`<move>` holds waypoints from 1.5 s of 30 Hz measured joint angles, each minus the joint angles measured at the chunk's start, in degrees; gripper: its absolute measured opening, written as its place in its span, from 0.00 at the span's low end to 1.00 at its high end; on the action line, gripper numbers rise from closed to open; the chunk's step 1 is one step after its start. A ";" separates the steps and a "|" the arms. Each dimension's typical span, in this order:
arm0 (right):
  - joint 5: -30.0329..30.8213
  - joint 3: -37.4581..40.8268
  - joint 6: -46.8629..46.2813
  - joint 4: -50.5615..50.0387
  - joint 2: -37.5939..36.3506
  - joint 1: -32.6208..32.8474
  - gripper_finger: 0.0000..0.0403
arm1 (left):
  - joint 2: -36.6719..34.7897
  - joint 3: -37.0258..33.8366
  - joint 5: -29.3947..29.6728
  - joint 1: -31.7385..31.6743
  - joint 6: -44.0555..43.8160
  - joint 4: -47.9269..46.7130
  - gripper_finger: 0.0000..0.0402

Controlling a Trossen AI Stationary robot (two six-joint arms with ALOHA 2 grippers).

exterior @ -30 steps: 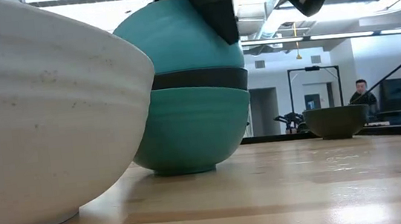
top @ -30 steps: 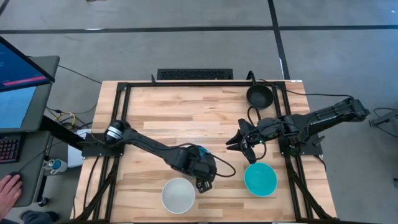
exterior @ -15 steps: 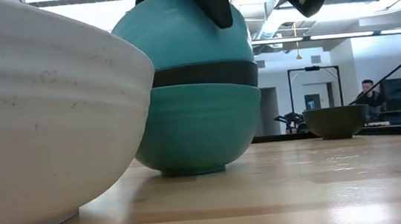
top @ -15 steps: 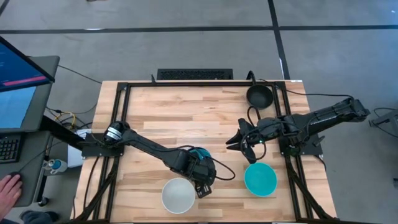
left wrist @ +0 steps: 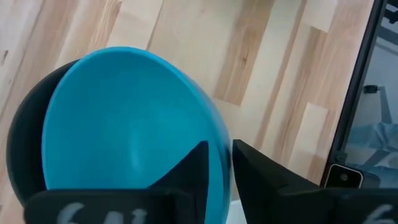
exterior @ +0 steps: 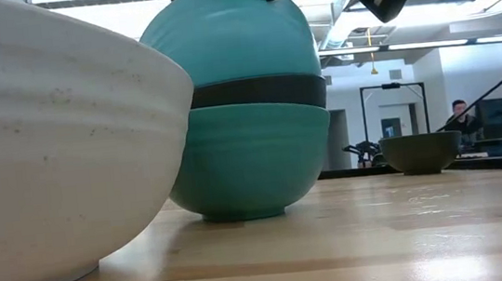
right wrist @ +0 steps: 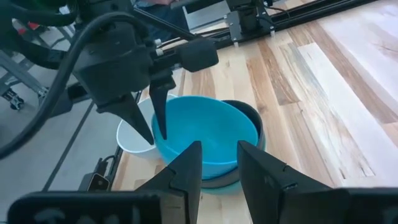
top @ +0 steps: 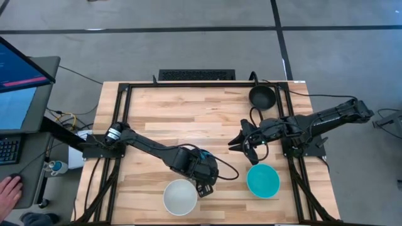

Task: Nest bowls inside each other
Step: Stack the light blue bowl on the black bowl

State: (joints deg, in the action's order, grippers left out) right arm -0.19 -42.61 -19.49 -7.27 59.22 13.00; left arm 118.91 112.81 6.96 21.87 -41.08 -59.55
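A stack of three bowls stands near the table's front middle: a dark teal bowl (exterior: 245, 169) at the bottom, a black bowl (exterior: 256, 95) in it, and a bright cyan bowl (right wrist: 205, 137) tilted on top. My left gripper (top: 202, 186) is shut on the cyan bowl. The white bowl (top: 180, 196) rests on its base just near-left of the stack. A second cyan bowl (top: 262, 181) and a second black bowl (top: 262, 96) rest on their bases to the right. My right gripper (top: 237, 139) hovers open and empty, right of the stack. My left gripper holds the top cyan bowl by its rim (left wrist: 221, 155) on the side toward the white bowl, one finger (right wrist: 160, 115) inside and one (right wrist: 134, 118) outside. The fingers come from above, pointing down. The bowl sits tilted in the black bowl, its opening toward the far right.
Black frame rails (top: 122, 125) run along the table's left, right and far edges. Bare wood lies in the far-left half (top: 182, 116). A monitor (top: 19, 88) and a person's hand (top: 7, 191) are beyond the left edge. A person (exterior: 459, 114) stands far behind.
My left gripper has risen a little, still on the cyan bowl's rim. The stack has slid toward the near edge.
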 joint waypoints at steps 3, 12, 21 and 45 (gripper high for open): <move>0.00 0.00 0.00 0.00 0.00 0.02 0.31 | 0.00 -0.34 0.13 0.17 0.06 0.26 0.10; -0.02 0.00 0.16 0.00 0.00 -0.27 0.31 | 0.28 -0.63 2.52 1.20 0.92 -2.89 0.01; 0.07 -0.01 0.46 0.00 0.00 -1.44 0.31 | 0.28 -0.63 6.51 1.56 1.39 -3.64 0.00; 0.04 0.00 0.48 0.09 0.00 -1.80 0.31 | 0.24 -9.65 7.92 0.95 0.52 3.96 0.05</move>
State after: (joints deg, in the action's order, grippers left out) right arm -0.14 -42.61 -19.00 -7.18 59.22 11.20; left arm 119.15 103.16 14.88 22.82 -40.56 -55.59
